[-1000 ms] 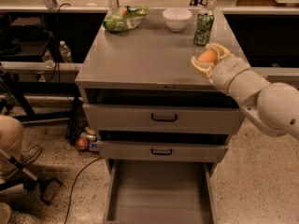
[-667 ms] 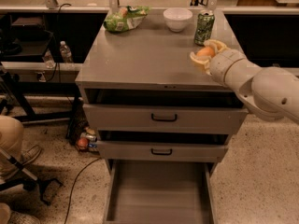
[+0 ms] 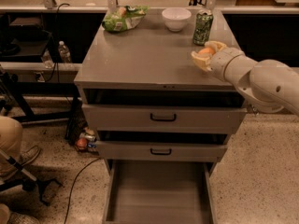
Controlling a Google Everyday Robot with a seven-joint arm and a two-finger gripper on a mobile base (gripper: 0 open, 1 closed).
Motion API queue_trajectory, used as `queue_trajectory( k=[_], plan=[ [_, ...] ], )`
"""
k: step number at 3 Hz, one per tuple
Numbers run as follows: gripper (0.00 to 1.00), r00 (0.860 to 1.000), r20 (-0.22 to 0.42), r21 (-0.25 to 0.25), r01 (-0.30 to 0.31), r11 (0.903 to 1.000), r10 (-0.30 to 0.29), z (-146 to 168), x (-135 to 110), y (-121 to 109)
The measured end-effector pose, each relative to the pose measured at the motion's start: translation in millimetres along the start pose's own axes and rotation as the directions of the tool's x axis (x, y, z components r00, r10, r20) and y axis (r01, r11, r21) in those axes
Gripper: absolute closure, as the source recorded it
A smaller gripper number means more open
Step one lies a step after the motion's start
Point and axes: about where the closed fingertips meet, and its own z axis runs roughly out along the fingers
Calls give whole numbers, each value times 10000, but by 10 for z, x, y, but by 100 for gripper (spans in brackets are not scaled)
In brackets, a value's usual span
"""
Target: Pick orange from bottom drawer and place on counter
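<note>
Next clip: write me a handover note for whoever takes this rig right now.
The gripper is shut on the orange, at the right side of the counter, beside the green can.
The bottom drawer is pulled open, with no orange in it.
Done: orange out of the drawer and brought to the counter.
Left: set it down, release, withdraw. I cannot tell whether it touches the surface yet.

Nothing legible here: print on the green can (image 3: 202, 27) and the label on the bag (image 3: 122, 18) cannot be made out. The gripper (image 3: 205, 56) sits over the counter (image 3: 140, 59) near its right edge, clasping the orange (image 3: 206, 52).
</note>
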Motion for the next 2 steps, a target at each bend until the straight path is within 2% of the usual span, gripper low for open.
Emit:
queue_trajectory(
  k=[2],
  plan=[
    [100, 9973, 253, -135, -683, 9976, 686, 236, 92, -80]
  ],
)
